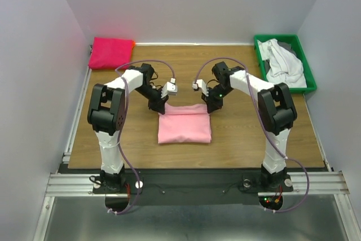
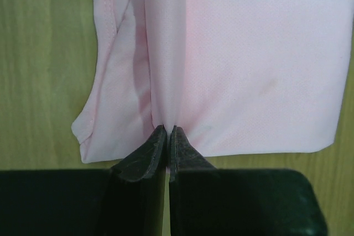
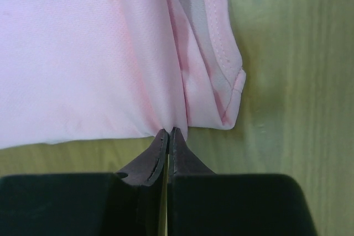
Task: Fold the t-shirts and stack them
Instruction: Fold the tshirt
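A light pink t-shirt (image 1: 184, 123), folded into a rectangle, lies at the table's middle. My left gripper (image 1: 159, 105) is shut on its far left corner; in the left wrist view the fingertips (image 2: 167, 131) pinch the fabric edge of the shirt (image 2: 238, 64). My right gripper (image 1: 210, 104) is shut on its far right corner; in the right wrist view the fingertips (image 3: 170, 132) pinch the shirt (image 3: 83, 64). A folded red t-shirt (image 1: 110, 52) lies at the far left corner.
A green bin (image 1: 299, 49) at the far right holds crumpled white shirts (image 1: 284, 63). White walls close in the table on three sides. The arm bases stand at the near edge.
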